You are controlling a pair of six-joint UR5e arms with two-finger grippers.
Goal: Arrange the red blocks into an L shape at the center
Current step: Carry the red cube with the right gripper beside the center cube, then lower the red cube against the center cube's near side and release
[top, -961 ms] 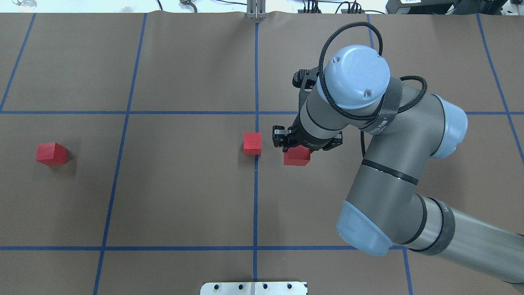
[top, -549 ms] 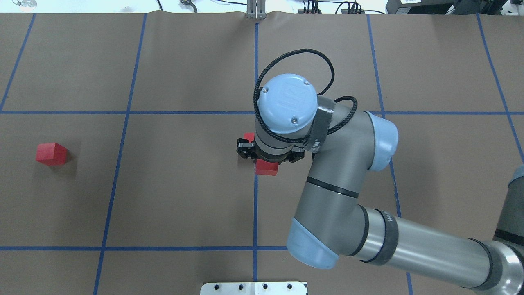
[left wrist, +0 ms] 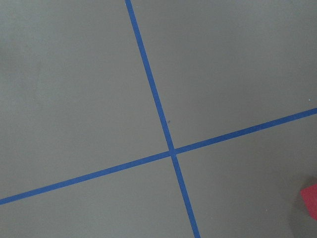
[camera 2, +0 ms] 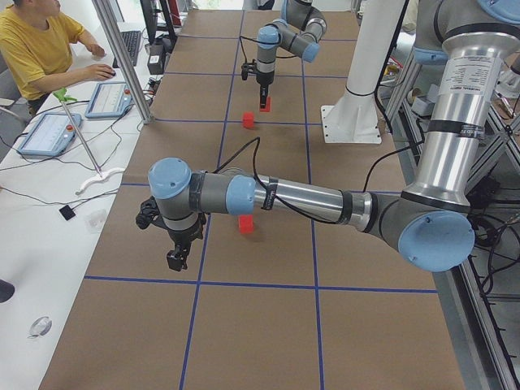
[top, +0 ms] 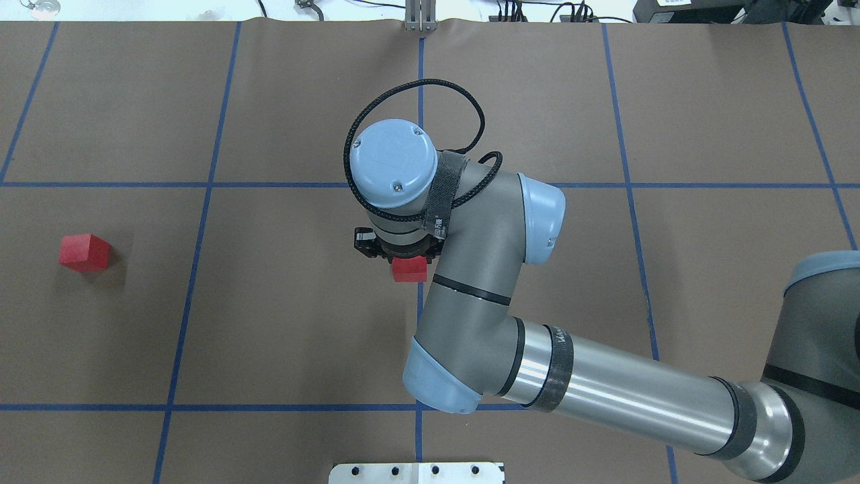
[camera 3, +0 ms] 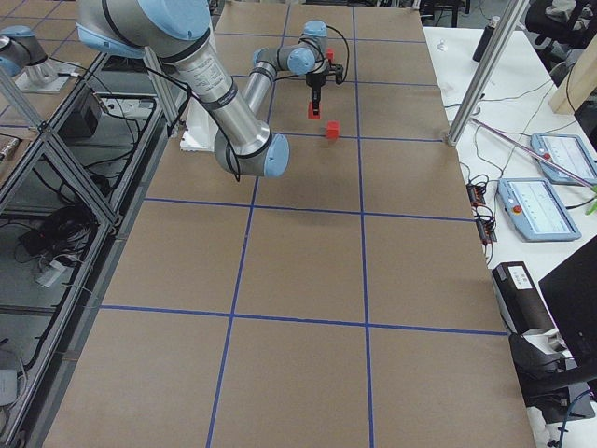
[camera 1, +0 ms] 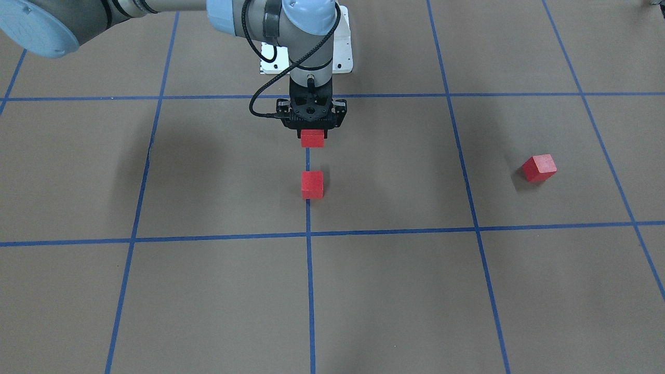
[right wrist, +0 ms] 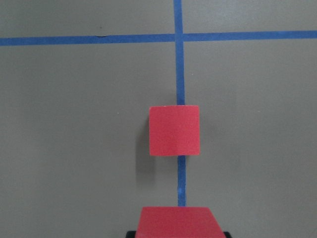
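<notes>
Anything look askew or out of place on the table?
Yes: the far red block sits alone on the robot's left, turned askew to the blue tape lines. The centre block lies square on the middle line; the held block hangs level.

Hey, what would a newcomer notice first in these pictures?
The big grey and blue right arm, its claw clamped on a red block over the middle blue tape line. A second red block sits on that line just beyond it, with a gap between. A third red block lies alone far toward the robot's left.
</notes>
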